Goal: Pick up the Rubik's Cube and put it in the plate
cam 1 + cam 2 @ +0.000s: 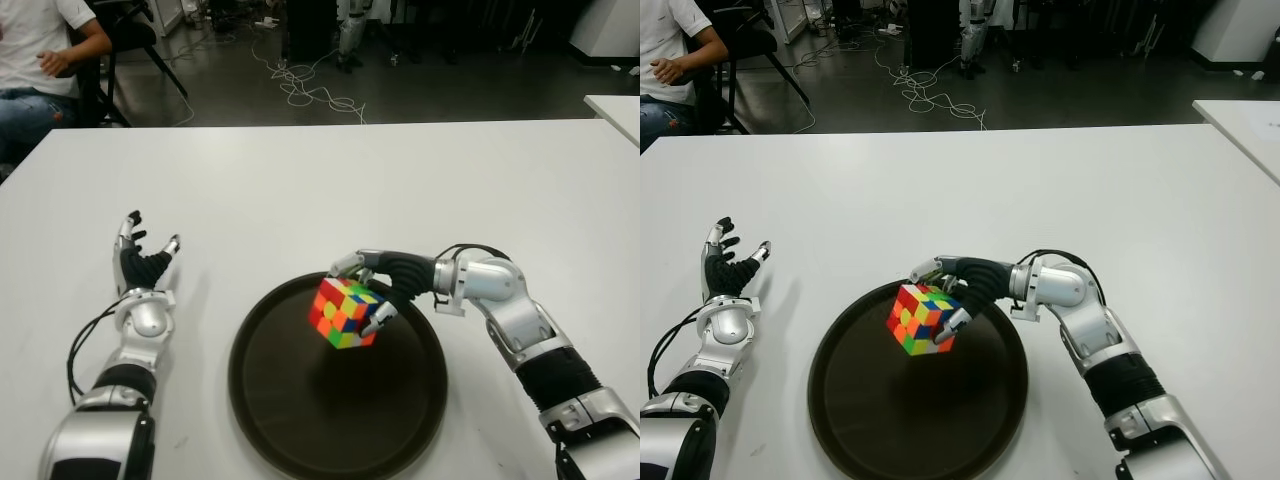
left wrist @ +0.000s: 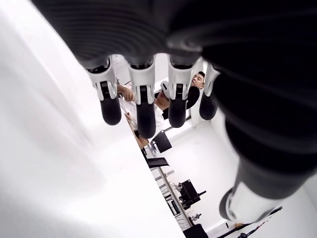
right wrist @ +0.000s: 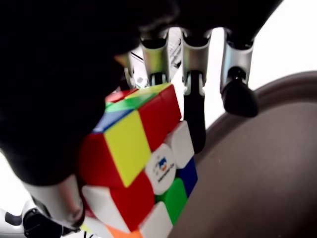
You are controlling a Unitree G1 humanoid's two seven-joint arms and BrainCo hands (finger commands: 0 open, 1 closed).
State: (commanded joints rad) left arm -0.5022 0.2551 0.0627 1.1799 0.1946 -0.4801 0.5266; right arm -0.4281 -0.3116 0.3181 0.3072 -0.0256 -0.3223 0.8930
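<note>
Right hand (image 1: 375, 285) fingers grip cube (image 1: 345, 313), held over plate (image 1: 300, 420). Left hand (image 1: 140, 270) left of plate, fingers spread, holding nothing.

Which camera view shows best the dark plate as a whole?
The left eye view: the whole round plate shows there, with the Rubik's Cube held over it in the right hand. The right eye view shows nearly the same. The right wrist view shows only part; the left wrist view, none.
</note>
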